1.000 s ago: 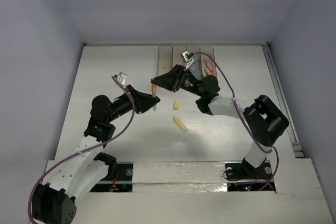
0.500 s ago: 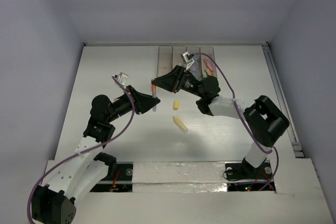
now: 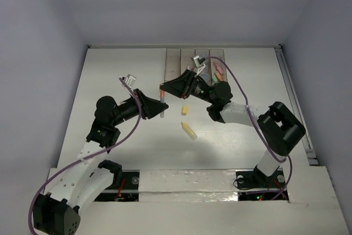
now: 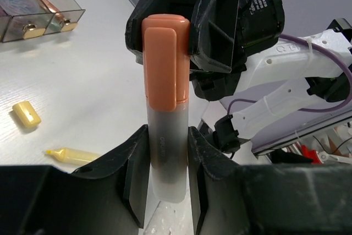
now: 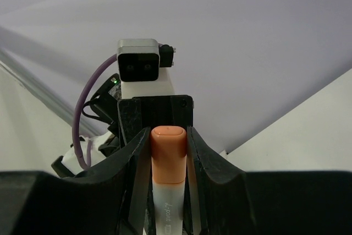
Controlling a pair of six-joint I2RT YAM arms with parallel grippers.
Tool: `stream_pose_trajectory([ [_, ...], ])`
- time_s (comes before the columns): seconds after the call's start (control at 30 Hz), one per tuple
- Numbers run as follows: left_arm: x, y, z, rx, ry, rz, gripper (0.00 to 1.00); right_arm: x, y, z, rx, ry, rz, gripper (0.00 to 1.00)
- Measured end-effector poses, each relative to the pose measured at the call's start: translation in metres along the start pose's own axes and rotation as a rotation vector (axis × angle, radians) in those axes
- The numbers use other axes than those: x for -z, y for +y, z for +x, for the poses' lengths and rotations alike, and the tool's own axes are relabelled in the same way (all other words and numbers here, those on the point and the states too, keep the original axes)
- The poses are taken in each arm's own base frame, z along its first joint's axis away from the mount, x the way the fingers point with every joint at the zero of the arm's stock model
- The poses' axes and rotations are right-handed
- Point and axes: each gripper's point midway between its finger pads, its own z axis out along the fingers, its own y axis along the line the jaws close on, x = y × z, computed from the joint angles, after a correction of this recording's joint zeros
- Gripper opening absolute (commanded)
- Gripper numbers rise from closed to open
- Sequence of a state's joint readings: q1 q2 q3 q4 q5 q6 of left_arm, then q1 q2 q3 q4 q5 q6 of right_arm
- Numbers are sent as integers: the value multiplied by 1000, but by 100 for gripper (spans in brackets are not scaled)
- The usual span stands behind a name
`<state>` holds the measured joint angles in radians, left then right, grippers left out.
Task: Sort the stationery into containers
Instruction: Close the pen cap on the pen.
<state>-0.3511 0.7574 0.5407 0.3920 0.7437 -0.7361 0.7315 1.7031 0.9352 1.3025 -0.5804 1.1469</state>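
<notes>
An orange-capped marker (image 3: 162,102) with a frosted barrel hangs above the table between both grippers. My left gripper (image 3: 158,108) is shut on its barrel (image 4: 166,141). My right gripper (image 3: 165,88) is shut on the orange cap (image 5: 168,155) from the other end; in the left wrist view its black body (image 4: 220,31) stands right behind the cap. A yellow cap (image 3: 185,110) and an uncapped yellow marker (image 3: 189,130) lie loose on the table. The containers (image 3: 173,61) stand at the back, with pink markers (image 3: 218,70) in a right bin.
In the left wrist view the containers (image 4: 11,28) sit at the top left, the yellow cap (image 4: 26,115) and the yellow marker (image 4: 71,155) at the left. A rail (image 3: 294,103) runs along the table's right edge. Purple cables loop off both wrists.
Both arms have shifted only slightly; the right wrist has turned a little. The orange marker stays held between the two grippers in about the same place.
</notes>
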Motion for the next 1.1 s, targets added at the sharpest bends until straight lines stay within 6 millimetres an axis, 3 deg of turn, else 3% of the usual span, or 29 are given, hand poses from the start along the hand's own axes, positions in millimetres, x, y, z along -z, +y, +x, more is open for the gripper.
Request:
stream_pose_trajectory([
  [1.1,4,10,-7,71,77,25,0,2,-15,4,136,-83,106,0],
])
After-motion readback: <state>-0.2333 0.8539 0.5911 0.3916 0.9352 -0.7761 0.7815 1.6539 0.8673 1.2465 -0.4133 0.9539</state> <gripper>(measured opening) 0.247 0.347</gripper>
